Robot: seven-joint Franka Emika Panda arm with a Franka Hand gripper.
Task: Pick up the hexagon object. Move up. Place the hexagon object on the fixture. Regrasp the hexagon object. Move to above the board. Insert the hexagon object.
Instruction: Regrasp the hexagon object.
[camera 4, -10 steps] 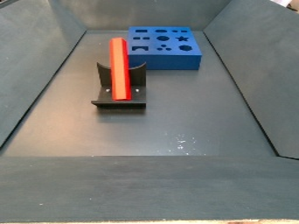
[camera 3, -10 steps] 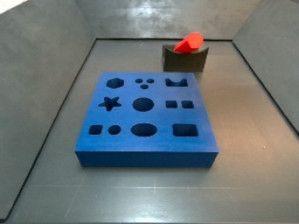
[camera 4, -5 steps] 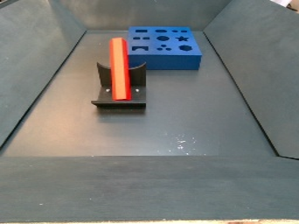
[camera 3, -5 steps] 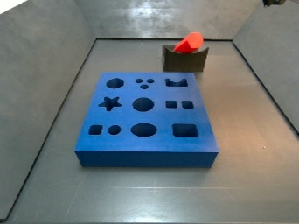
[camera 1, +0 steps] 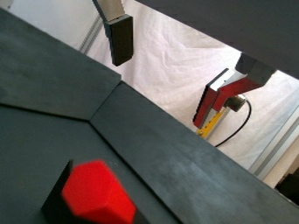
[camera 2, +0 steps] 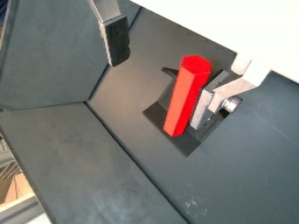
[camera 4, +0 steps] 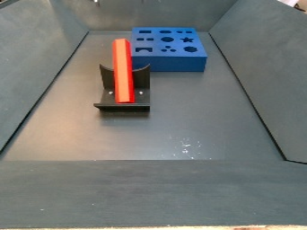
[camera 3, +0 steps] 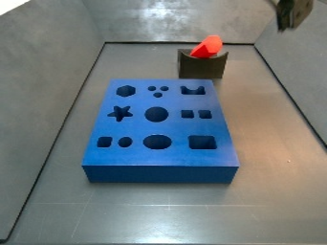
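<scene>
The hexagon object (camera 4: 121, 67) is parked on the fixture (camera 4: 124, 93), left of centre in a side view, leaning over the notch, so the placing step looks done and the regrasp is what's pending. The pincer (camera 2: 170, 66) is spread wide and empty, well above the bar in a wrist view; only a dark edge is glimpsed at the upper right in a side view, probably the arm. Next, it needs lowering around the bar. The board (camera 3: 160, 130) sits untouched on the bench (camera 4: 192, 126). No writing or labels can be read anywhere.

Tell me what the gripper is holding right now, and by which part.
Nothing. The gripper hangs open and empty above the floor, apart from the hexagon object, which leans on the fixture.
</scene>
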